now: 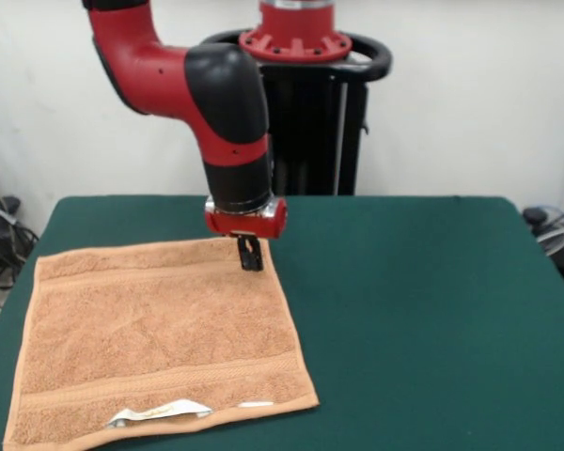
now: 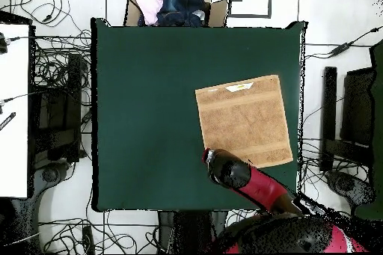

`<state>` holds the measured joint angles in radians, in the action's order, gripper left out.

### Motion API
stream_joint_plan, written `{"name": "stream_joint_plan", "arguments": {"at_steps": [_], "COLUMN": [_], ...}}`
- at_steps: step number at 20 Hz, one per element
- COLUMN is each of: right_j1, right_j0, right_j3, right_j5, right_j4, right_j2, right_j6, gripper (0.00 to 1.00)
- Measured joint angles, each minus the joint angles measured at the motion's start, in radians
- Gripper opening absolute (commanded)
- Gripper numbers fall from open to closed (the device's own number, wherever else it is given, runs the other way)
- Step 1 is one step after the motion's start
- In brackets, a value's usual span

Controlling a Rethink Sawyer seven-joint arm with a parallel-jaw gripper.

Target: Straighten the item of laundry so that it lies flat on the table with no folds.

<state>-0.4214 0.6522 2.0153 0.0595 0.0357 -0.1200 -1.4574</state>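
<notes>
The orange-tan towel [image 1: 160, 338] [image 2: 243, 121] lies spread out on the green table [image 1: 432, 310] [image 2: 149, 102], at the left in the front view. Its border bands run straight, and a white care label [image 1: 160, 411] [image 2: 239, 87] shows at the near edge. One small bit of that edge by the label is turned up. My gripper [image 1: 251, 261] points straight down at the towel's far right corner, shut, with its tips at the cloth. Whether it pinches any cloth cannot be made out. From overhead the arm's wrist [image 2: 224, 168] covers the gripper and that corner.
A cardboard box [image 2: 176, 5] with clothes in it stands beyond the table's edge opposite the robot. Cables and equipment lie on the floor around the table. The towel's near corner stops short of the table's front left edge in the front view.
</notes>
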Motion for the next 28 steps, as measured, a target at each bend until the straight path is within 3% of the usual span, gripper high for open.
{"name": "stream_joint_plan", "arguments": {"at_steps": [12,28], "right_j1": [-0.016,-0.137], "right_j0": [-0.018,-0.022], "right_j3": [-0.001,-0.001], "right_j5": [0.015,0.134], "right_j4": [0.005,0.005], "right_j2": [0.007,0.006], "right_j6": [0.000,0.000], "gripper": [0.00,0.00]}}
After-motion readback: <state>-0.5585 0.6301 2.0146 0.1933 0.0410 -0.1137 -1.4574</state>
